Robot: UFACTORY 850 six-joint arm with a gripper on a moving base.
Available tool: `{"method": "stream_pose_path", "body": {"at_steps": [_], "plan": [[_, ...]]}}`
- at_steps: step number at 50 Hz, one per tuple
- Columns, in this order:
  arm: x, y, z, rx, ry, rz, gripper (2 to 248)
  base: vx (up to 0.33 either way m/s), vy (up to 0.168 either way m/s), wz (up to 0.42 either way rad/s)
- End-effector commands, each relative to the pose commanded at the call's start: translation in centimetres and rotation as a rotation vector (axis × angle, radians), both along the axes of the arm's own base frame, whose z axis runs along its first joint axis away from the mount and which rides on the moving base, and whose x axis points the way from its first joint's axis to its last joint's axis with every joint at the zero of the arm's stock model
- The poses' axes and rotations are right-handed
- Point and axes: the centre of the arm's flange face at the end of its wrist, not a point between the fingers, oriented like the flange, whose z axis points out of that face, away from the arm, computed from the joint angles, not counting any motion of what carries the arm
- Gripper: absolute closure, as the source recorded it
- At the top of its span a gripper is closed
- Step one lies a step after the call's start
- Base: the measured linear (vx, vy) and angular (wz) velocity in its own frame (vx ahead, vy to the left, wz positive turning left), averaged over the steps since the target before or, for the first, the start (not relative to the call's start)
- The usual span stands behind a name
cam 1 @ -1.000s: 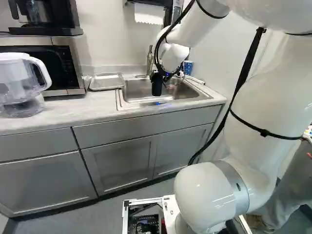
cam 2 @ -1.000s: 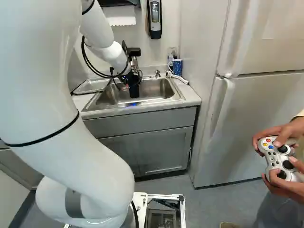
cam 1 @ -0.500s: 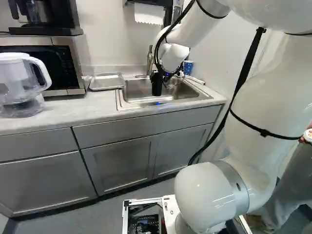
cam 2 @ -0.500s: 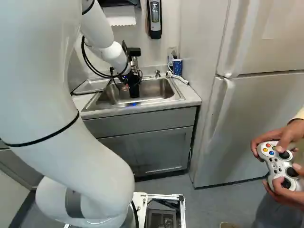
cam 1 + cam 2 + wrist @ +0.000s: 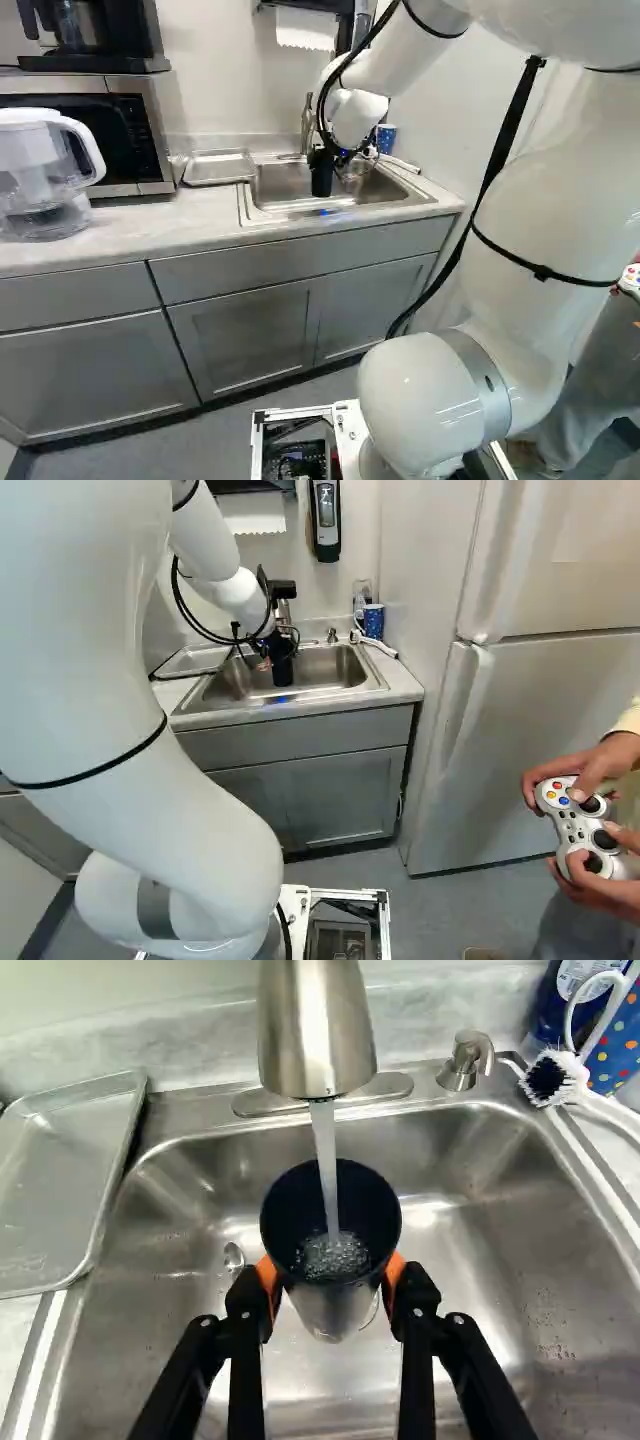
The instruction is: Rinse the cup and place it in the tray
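Catching water (image 5: 324,1150), cup (image 5: 335,1305) over steel sink (image 5: 500,1260), fridge (image 5: 540,710)

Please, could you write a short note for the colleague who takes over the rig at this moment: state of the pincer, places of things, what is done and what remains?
Pincer: shut on the cup, mouth up, over the sink.
Faucet: running, its stream falling into the cup.
Tray: beside the sink, on the microwave's side.
Done: cup gripped and under water; rinse under way.
Left: finish rinsing, probably pour the water out, then place the cup in the tray.
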Motion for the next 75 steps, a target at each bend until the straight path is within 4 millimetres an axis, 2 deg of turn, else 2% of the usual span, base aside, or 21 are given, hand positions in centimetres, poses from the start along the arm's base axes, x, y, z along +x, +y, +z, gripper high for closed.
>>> {"method": "stream_pose_path", "body": {"at_steps": [75], "plan": [[0.00,0.00,0.00,0.000,0.000,0.000,129,0.000,0.000,0.000]]}}
